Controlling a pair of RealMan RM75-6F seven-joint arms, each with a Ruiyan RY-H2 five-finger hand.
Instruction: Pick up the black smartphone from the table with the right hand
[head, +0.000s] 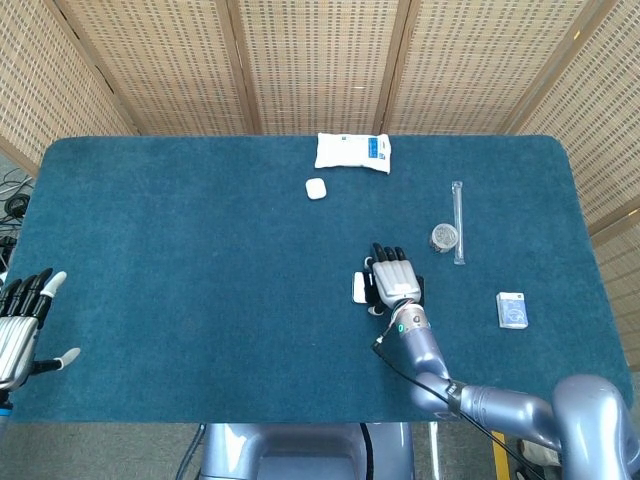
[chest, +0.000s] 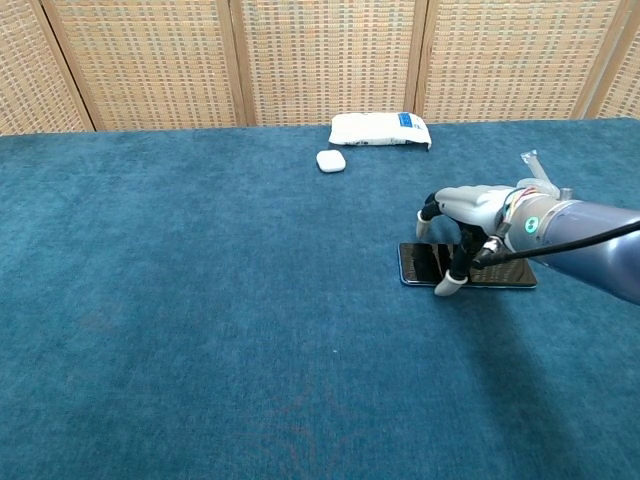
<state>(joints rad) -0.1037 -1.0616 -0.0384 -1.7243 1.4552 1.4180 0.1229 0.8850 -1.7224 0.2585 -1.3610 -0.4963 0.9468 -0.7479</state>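
Observation:
The black smartphone (head: 360, 288) (chest: 512, 275) lies flat on the blue table, right of centre. My right hand (head: 394, 281) (chest: 474, 206) is spread over it and covers most of it in the head view. In the chest view its fingertips (chest: 428, 214) come down at the phone's far edge, and the thumb tip touches down at the near edge. The phone is not lifted. My left hand (head: 20, 318) hovers with fingers spread at the table's left edge, holding nothing, and shows only in the head view.
A white pouch (head: 352, 152) (chest: 380, 130) and a small white case (head: 316, 188) (chest: 331, 161) lie at the back. Right of the phone are a round tin (head: 444, 237), a clear tube (head: 458, 222) and a blue card box (head: 512, 310).

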